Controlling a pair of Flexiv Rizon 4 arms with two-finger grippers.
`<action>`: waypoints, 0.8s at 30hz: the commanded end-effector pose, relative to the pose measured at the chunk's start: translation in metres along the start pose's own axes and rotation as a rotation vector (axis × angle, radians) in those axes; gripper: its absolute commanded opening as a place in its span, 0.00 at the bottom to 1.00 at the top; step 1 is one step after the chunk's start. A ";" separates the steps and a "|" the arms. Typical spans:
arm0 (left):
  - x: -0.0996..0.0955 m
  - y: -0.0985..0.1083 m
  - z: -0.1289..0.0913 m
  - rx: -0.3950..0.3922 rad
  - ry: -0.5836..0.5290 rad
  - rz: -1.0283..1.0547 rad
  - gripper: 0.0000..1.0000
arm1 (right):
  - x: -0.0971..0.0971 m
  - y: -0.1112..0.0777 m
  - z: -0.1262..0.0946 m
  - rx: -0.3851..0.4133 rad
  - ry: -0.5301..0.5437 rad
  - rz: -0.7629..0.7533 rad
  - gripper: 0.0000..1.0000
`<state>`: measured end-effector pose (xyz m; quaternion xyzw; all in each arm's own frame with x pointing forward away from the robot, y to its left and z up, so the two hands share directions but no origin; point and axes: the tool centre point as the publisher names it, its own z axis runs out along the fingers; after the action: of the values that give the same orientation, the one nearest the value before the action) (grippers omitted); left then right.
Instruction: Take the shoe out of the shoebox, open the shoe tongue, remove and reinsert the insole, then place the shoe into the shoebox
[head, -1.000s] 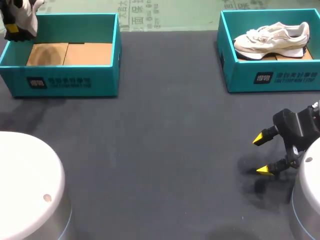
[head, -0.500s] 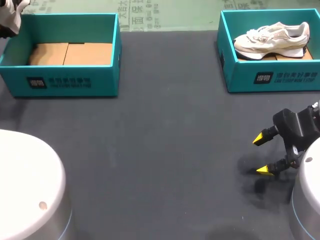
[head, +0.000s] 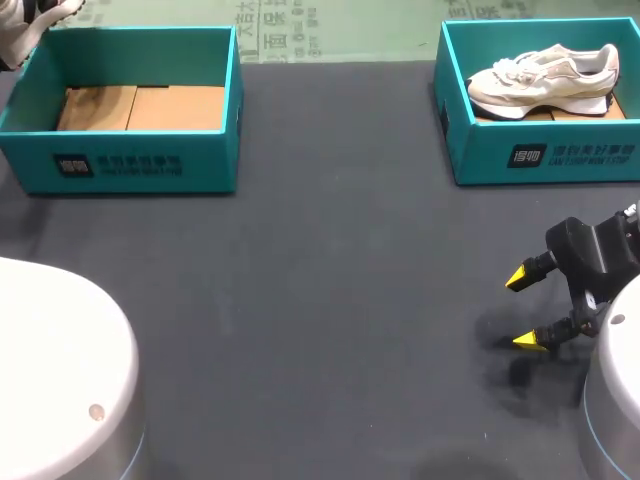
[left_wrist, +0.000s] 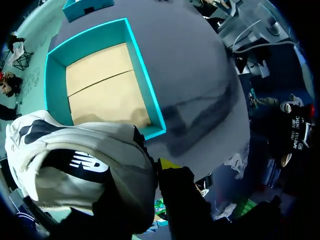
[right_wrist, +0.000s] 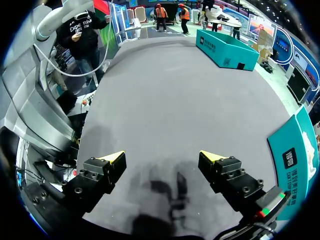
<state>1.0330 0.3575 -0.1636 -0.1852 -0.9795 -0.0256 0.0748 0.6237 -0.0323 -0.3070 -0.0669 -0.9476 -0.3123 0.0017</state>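
Note:
A white shoe (left_wrist: 75, 165) with a dark logo hangs in my left gripper (left_wrist: 152, 167), which is shut on it; one yellow tip shows beside the shoe and the other is hidden behind it. In the head view only a scrap of this shoe (head: 22, 22) shows, at the far left corner above the table. Below it stands the left teal shoebox (head: 130, 165), holding nothing but its cardboard floor (left_wrist: 102, 90). My right gripper (head: 525, 310) hovers low over the dark mat at the front right, open, with nothing between its fingers (right_wrist: 112, 162).
A second teal shoebox (head: 545, 155) stands at the back right with another white shoe (head: 545, 78) lying in it; its wall (right_wrist: 295, 160) shows beside my right gripper. The dark mat (head: 330, 280) stretches between the boxes.
My left gripper has carried the shoe to the left, almost out of the head view. The right arm has not moved.

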 end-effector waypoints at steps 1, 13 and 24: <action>0.021 -0.005 -0.004 -0.108 -0.133 0.262 0.00 | 0.002 0.000 0.000 0.002 -0.003 0.001 1.00; 0.025 -0.006 -0.010 -0.098 -0.185 0.519 0.00 | 0.002 0.000 0.000 0.002 -0.003 0.001 1.00; 0.011 -0.004 -0.011 -0.122 -0.188 0.650 0.00 | 0.002 0.000 0.000 0.002 -0.003 0.001 1.00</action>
<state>1.0181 0.3563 -0.1496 -0.4582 -0.8878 -0.0373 -0.0198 0.6237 -0.0322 -0.3069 -0.0668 -0.9476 -0.3123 0.0017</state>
